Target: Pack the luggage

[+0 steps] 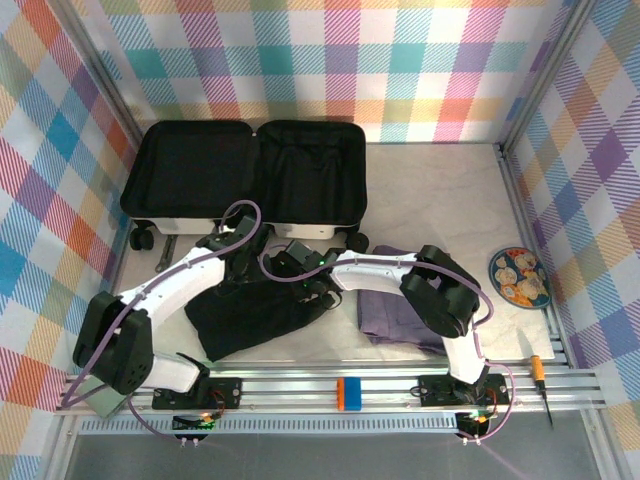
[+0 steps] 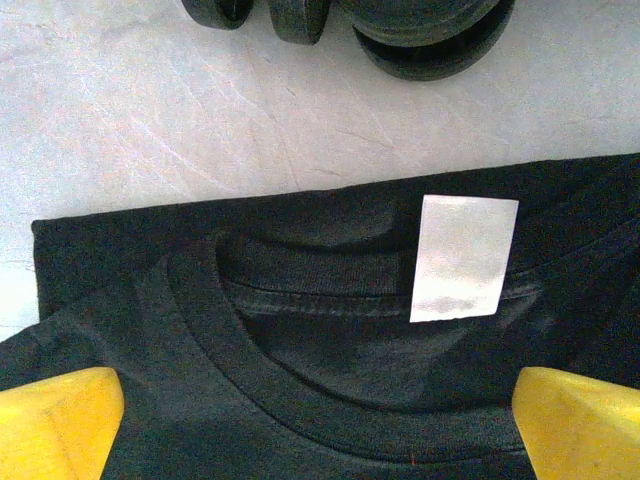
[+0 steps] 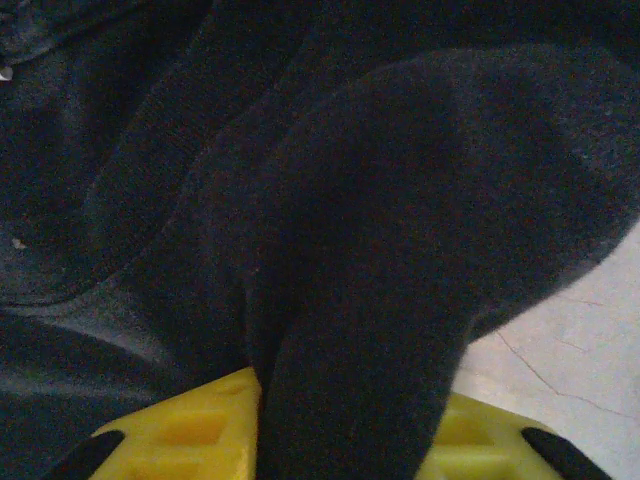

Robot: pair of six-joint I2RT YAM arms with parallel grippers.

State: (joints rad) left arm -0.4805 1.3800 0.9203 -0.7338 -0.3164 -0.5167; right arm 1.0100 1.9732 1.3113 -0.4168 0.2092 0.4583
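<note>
From the overhead camera, the luggage [image 1: 250, 180] lay open and flat toward the far left corner of the bench [image 1: 440, 190], both black-lined halves empty, its wheels pointing at the near edge. Just on the near side of it a black shirt [image 1: 250, 320] was spread out, with a folded purple garment [image 1: 385, 318] a little way off its right side. Both arms reached in over the shirt's far edge. A plate [image 1: 518, 276] sat by the right edge and a screwdriver [image 1: 541, 380] near the near right corner, neither in my way.

On the left wrist camera, the left jaws stood wide apart, the yellow fingers [image 2: 60, 425] at either side of the shirt's collar and its white tag [image 2: 462, 257], gripping nothing. The luggage wheels [image 2: 430, 35] showed just beyond the shirt's edge.

On the right wrist camera, the right jaws were clamped on a raised fold of the black shirt, cloth bulging up between the fingers [image 3: 180, 435].

I judged I was at the pick-up of the first garment. The next move called for closing the left jaws on the collar, then lifting both sides evenly and carrying the shirt over the wheels into a half.
</note>
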